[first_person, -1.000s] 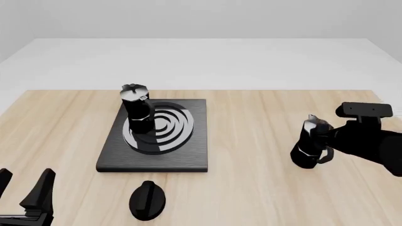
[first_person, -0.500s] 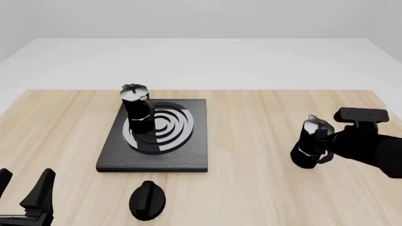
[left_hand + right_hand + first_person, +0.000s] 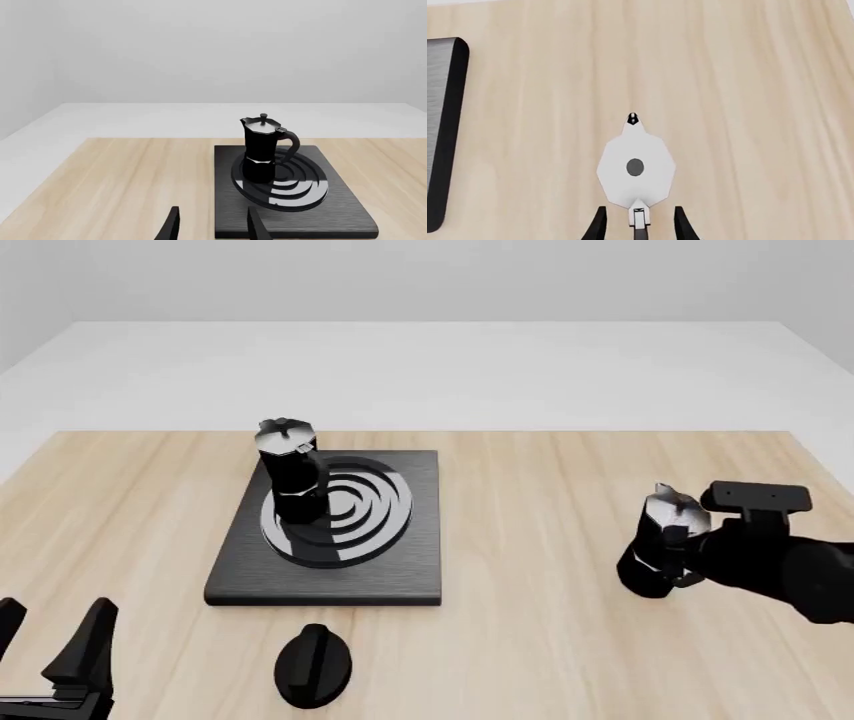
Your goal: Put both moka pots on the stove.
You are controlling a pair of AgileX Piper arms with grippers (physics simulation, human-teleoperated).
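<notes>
Right arm low over worktop (image 3: 534,540), open fingers (image 3: 599,225) flanking handle of upright pot (image 3: 657,550), contact unclear; left gripper (image 3: 210,230) open, empty.

- We look straight down on a moka pot (image 3: 635,172) standing on the wooden table (image 3: 747,100).
- The right gripper (image 3: 636,224) has its fingertips (image 3: 598,222) flanking the pot's handle.
- The stove (image 3: 440,130) edge shows.
</notes>
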